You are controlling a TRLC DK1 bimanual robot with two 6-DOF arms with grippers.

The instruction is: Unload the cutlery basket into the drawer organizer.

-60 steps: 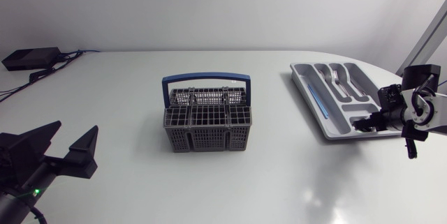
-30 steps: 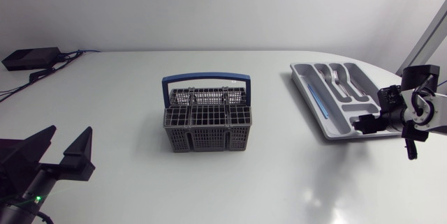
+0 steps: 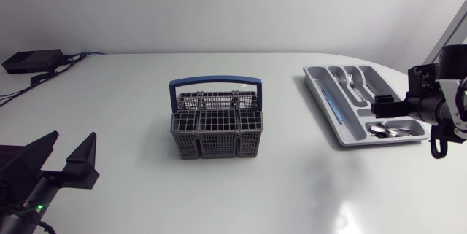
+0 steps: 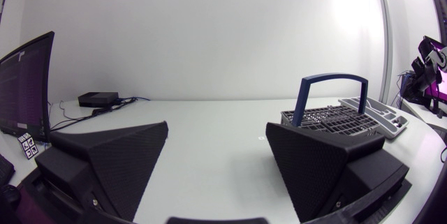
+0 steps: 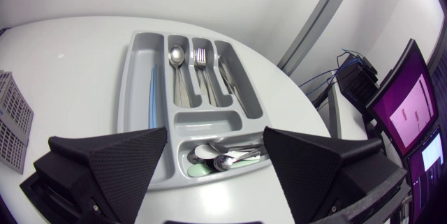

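The grey cutlery basket (image 3: 215, 130) with a blue handle stands mid-table; no cutlery shows above its grid. At the right lies the grey drawer organizer (image 3: 322, 92), (image 5: 128, 77), holding a spoon (image 5: 177, 58), forks (image 5: 201, 59), knives (image 5: 227, 77), a blue utensil (image 5: 152, 98) and several small spoons (image 5: 225, 158) in its near-end compartment. My right gripper (image 3: 386, 108), (image 5: 215, 140) hangs open just above that compartment, holding nothing. My left gripper (image 3: 57, 162), (image 4: 216, 126) is open and empty at the table's front left, far from the basket (image 4: 334, 116).
A black box (image 3: 31, 60) with cables lies at the table's far left corner. Bare white tabletop spreads between the basket and the organizer and in front of both.
My right gripper has opened and lifted back from the organizer's near-end compartment, where small spoons now lie uncovered. The left gripper shifted slightly toward the front edge.
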